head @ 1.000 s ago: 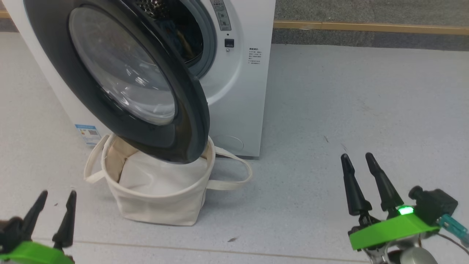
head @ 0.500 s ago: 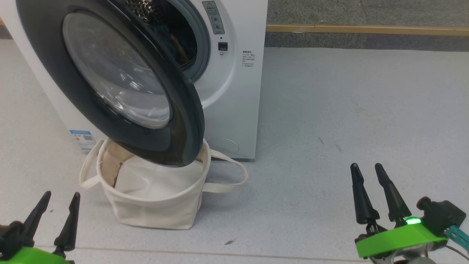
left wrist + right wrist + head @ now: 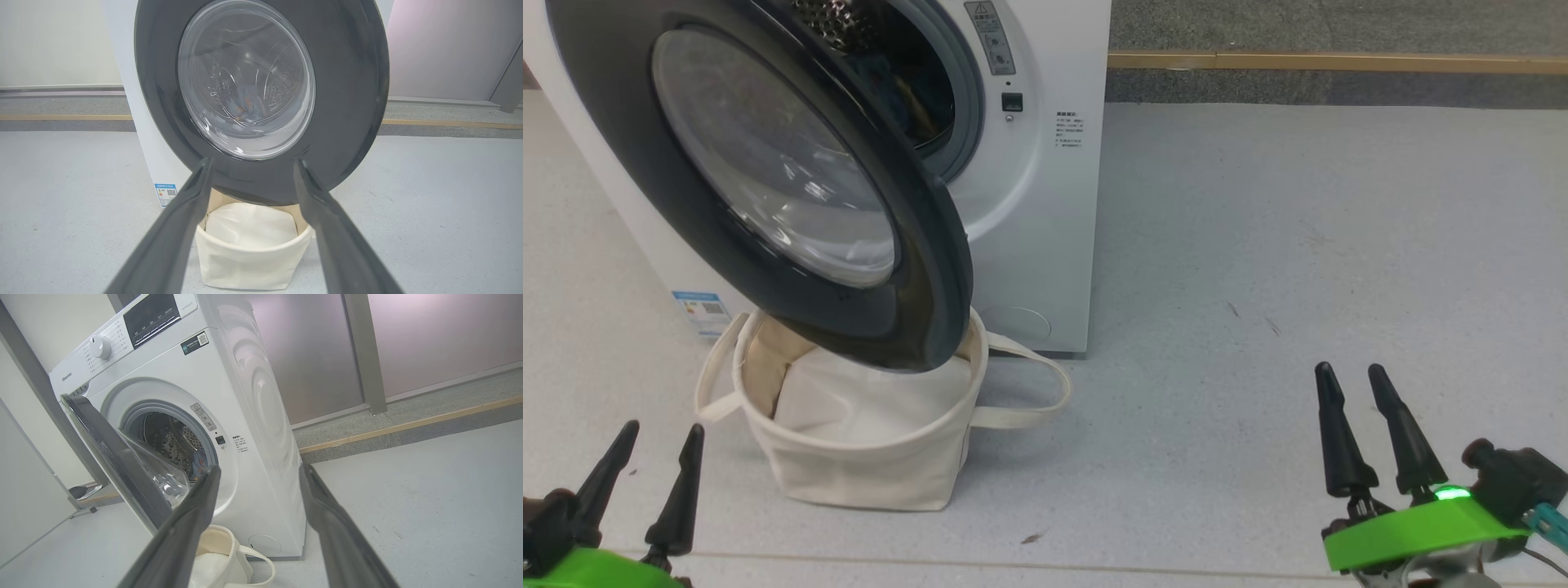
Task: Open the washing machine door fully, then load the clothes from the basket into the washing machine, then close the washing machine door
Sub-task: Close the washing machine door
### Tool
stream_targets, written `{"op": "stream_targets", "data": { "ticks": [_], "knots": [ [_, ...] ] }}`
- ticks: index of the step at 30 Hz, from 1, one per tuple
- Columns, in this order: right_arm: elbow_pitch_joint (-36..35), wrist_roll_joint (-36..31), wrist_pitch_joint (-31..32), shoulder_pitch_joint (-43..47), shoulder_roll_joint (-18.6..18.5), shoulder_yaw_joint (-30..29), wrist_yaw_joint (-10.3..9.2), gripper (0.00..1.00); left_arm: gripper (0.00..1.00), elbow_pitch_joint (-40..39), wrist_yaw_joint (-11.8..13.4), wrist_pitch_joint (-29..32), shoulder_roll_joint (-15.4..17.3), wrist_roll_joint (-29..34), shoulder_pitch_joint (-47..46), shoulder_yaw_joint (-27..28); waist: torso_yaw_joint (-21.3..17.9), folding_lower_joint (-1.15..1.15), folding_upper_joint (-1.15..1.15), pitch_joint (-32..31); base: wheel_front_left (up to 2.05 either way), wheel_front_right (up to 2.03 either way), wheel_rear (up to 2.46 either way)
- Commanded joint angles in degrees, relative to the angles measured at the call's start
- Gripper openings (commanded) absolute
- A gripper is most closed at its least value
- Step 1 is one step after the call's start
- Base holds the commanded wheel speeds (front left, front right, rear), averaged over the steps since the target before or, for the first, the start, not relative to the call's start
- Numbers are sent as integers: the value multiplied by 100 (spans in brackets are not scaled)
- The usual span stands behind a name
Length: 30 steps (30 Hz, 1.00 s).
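Evidently, the loading stage was judged to be finished or nearly so. The washing machine door (image 3: 768,188) was found swung out from the washing machine (image 3: 1045,212), with its lower rim hanging over the basket (image 3: 866,474). No printed garment could be made out in the basket, where only plain white padding (image 3: 866,400) was seen. The clothes (image 3: 199,460) were glimpsed inside the steel drum as a patch of blue fabric. A blue and orange-brown shape was also discerned through the door glass in the left wrist view. Closing the door was judged to be the step left, and it had not yet been begun, since the door was touched by neither end effector.

The door was seen as a large round panel with a wide glossy black rim and a bulging clear bowl at its centre, in which reflections were caught. It was hinged at the machine's left side as seen from the head view and stood at an angle, so that part of the grey gasket and the drum opening was hidden behind it.

The left end effector (image 3: 663,426) was held low before the basket, fingers apart and nothing between them. The right end effector (image 3: 1349,369) was held over the bare floor (image 3: 1258,245), well apart from the machine, its fingers likewise spread and empty.
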Motion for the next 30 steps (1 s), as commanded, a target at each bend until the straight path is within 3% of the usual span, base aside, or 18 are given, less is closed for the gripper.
{"op": "stream_targets", "data": {
  "ticks": [1,2,15,23,30],
  "knots": [
    [-166,22,4,-57,4,89,6,18,100,-162,57,-20,272,22,-258,302,8,0,0,6,0,0,0],
    [-150,22,28,-54,10,81,6,0,100,-170,65,-20,272,25,-262,300,12,0,0,11,0,0,0],
    [-290,-57,220,-564,48,121,6,0,100,-397,172,-32,108,168,-318,123,386,0,0,106,0,0,0],
    [-111,-74,560,-1699,64,807,6,0,100,-558,211,-44,-58,262,-493,18,864,0,0,214,0,0,0],
    [276,107,626,-2554,90,1412,6,0,100,-506,141,37,-402,431,-907,-361,1563,0,0,200,0,0,0]
  ]
}}
